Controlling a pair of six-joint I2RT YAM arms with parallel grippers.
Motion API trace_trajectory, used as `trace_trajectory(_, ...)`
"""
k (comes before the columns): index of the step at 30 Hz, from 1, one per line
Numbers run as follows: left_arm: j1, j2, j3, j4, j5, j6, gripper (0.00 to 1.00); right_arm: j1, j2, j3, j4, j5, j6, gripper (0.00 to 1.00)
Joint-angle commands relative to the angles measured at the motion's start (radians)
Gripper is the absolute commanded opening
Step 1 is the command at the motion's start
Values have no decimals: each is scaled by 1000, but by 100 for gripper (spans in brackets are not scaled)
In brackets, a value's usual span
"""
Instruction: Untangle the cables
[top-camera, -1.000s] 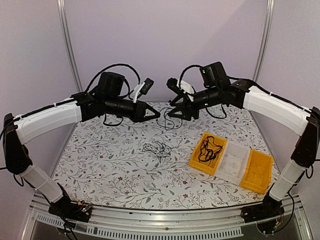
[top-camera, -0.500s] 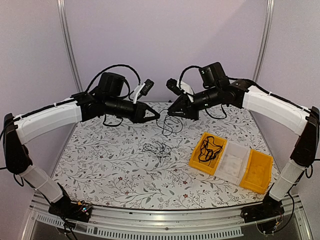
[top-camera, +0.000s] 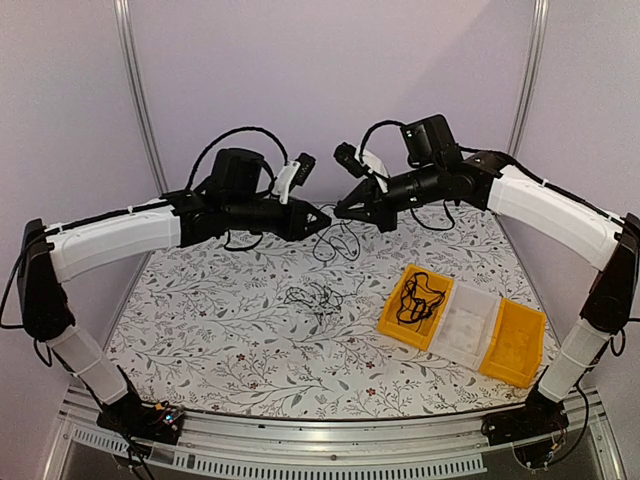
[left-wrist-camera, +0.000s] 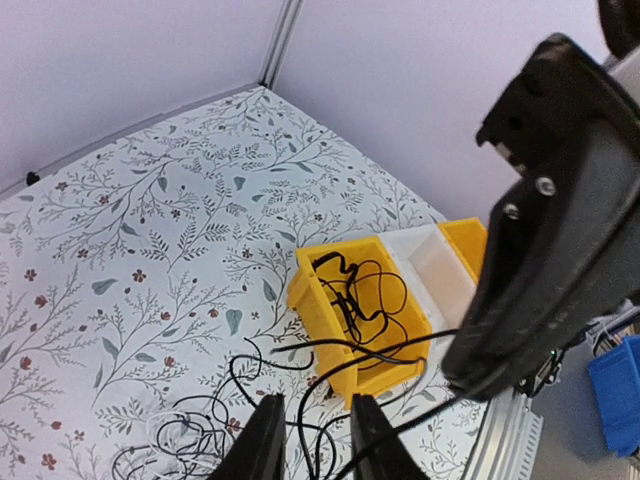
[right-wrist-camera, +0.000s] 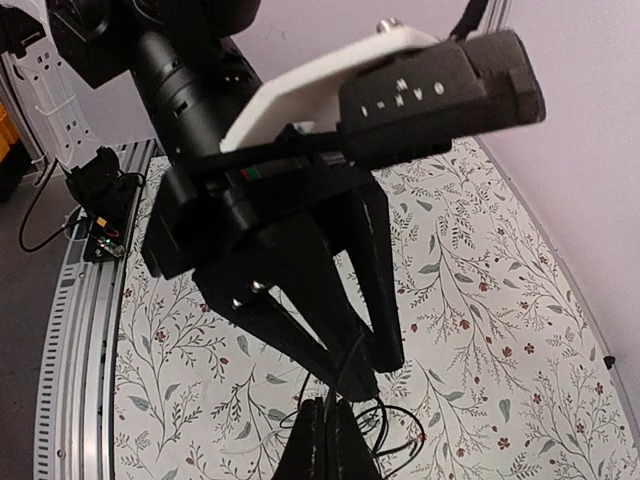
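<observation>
A black cable (top-camera: 335, 243) hangs in loose loops above the table between my two grippers. My right gripper (top-camera: 340, 213) is shut on its upper strand (right-wrist-camera: 345, 365); the right wrist view shows the closed tips (right-wrist-camera: 327, 435) pinching it. My left gripper (top-camera: 325, 220) faces it tip to tip, open, and strands of the same cable (left-wrist-camera: 329, 344) pass through the gap between its fingers (left-wrist-camera: 262, 445). On the table below lies a tangle of black and white cables (top-camera: 312, 297), also seen in the left wrist view (left-wrist-camera: 170, 445).
A yellow bin (top-camera: 397, 312) holding a coiled black cable (top-camera: 420, 295) stands at the right front, joined to a clear bin (top-camera: 470, 325) and another yellow bin (top-camera: 515, 345). The table's far edge meets the walls just behind both grippers.
My right gripper has shut on the hanging cable and lifted slightly. My left gripper has opened its jaws, and its arm has shifted right and upward.
</observation>
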Motion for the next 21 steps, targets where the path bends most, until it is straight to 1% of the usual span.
trace_trajectory(1, -9, 81, 27, 71, -192, -27, 18, -1, 3, 58, 5, -8, 54, 0)
trace_trajectory(4, 8, 116, -33, 135, -292, -77, 11, -2, -10, 103, -25, -41, 57, 0)
trace_trajectory(6, 38, 147, -88, 219, -304, -132, 9, -7, -23, 135, -48, -57, 58, 0)
trace_trajectory(10, 90, 220, -175, 287, -343, -210, 6, -41, -57, 217, -79, -108, 108, 0)
trace_trajectory(13, 107, 246, -216, 278, -382, -229, 6, -80, -68, 292, -104, -127, 158, 0)
trace_trajectory(16, 113, 222, -248, 267, -406, -219, 6, -127, -81, 340, -119, -127, 193, 0)
trace_trajectory(19, 120, 186, -273, 260, -421, -204, 7, -173, -101, 343, -132, -110, 202, 0)
trace_trajectory(21, 126, 165, -283, 260, -416, -200, 10, -210, -116, 319, -141, -101, 195, 0)
